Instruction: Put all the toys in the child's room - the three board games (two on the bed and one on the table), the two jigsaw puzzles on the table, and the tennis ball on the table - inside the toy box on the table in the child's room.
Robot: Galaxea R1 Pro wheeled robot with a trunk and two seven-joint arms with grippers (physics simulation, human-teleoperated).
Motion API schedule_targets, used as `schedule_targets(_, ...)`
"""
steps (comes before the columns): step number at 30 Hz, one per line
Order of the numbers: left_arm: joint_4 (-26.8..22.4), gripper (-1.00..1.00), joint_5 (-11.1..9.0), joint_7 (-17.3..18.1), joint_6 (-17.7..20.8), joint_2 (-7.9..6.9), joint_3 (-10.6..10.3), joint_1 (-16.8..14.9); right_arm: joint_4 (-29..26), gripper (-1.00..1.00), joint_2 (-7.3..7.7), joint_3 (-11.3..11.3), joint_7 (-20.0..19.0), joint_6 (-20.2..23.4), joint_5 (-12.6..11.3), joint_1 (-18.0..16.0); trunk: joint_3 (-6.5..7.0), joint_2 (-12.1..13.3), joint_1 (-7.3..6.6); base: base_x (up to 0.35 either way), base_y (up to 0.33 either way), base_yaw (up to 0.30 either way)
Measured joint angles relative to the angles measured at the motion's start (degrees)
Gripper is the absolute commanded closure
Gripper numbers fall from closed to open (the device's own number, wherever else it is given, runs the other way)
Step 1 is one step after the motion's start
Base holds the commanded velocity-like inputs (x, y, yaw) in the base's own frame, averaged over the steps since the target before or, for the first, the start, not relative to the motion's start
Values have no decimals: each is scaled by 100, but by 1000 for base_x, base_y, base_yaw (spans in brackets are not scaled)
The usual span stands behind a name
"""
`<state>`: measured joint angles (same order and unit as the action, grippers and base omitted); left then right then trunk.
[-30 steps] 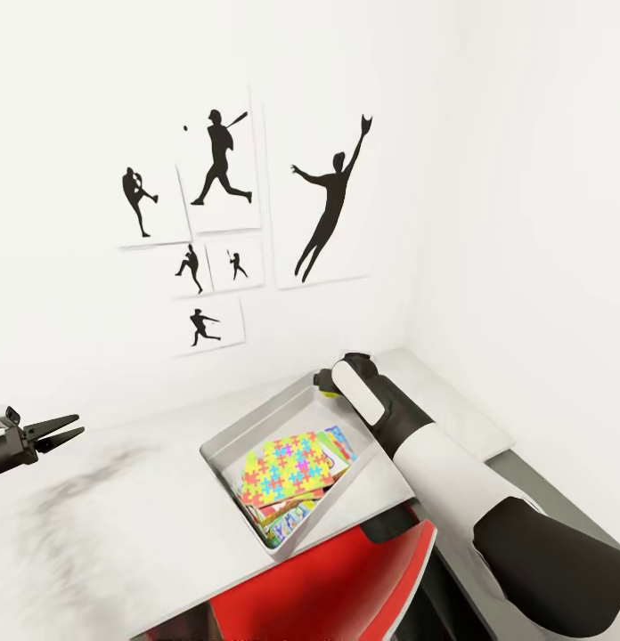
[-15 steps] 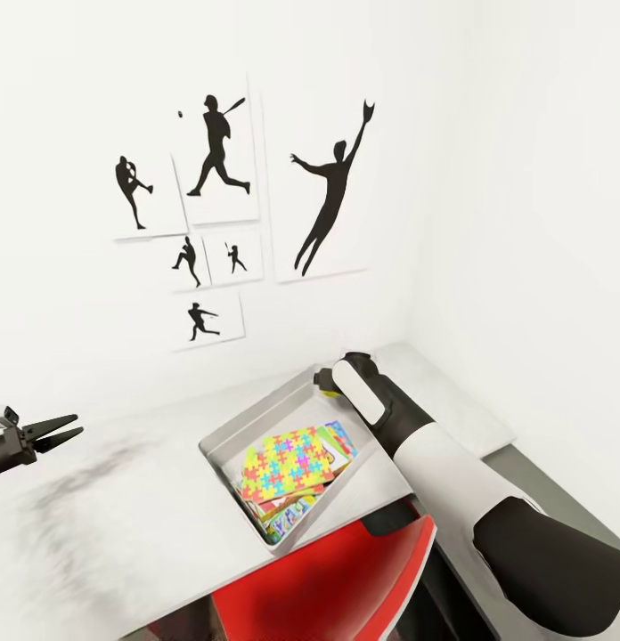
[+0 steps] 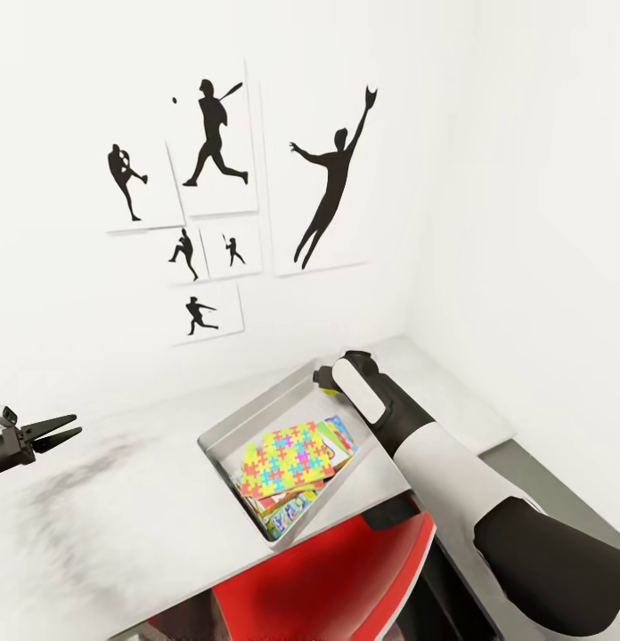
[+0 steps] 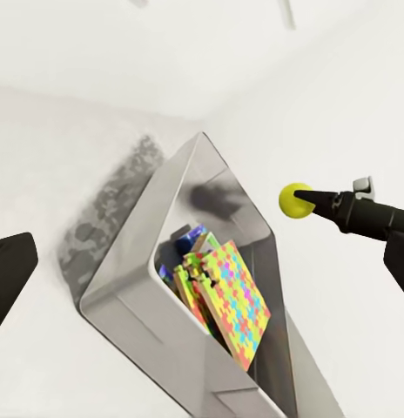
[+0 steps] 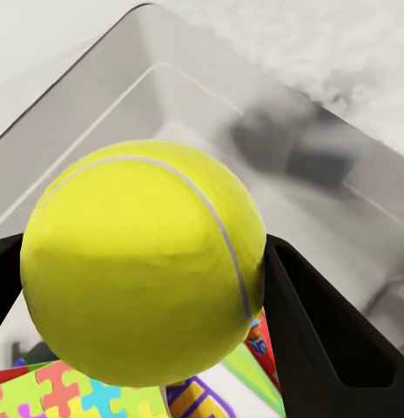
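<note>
The grey toy box (image 3: 228,425) stands on the pale table (image 3: 123,516), holding a jigsaw puzzle (image 3: 286,458) on top of colourful board games (image 3: 288,515). My right gripper (image 3: 325,377) hangs over the box's far corner, shut on the tennis ball (image 3: 321,383). From the right wrist the tennis ball (image 5: 143,261) sits between the black fingers (image 5: 315,326) above the toy box (image 5: 167,96). In the left wrist view the tennis ball (image 4: 294,199) is held above the toy box (image 4: 137,261) with its jigsaw puzzle (image 4: 232,300). My left gripper (image 3: 59,430) is open and empty at the far left above the table.
A red chair (image 3: 328,579) stands tucked against the table's near edge below the box. White walls meet in a corner behind the table, with black sports silhouette prints (image 3: 221,196). A grey ledge (image 3: 542,490) runs along the right wall.
The head view has shifted slightly, so the prints and the box sit a little higher and further left. Both grippers and the ball hold about the same place.
</note>
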<state>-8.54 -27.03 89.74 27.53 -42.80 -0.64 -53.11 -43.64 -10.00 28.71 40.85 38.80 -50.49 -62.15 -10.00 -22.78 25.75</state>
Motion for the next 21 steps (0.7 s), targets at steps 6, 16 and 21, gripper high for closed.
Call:
schedule_targets(6,0,-100,-1,0,-1,1,0,0,0,100,0,0,-1,-1,0,0,-57,0,0,0,0,0)
schedule_targets(16,0,-100,0,0,-1,1,0,0,-54,100,0,-5,-4,0,1,-8,-151,0,0,0,0,0)
schedule_targets(21,0,-100,-2,0,-1,-5,0,0,-84,100,0,-8,-5,0,1,-15,-199,0,0,0,0,0)
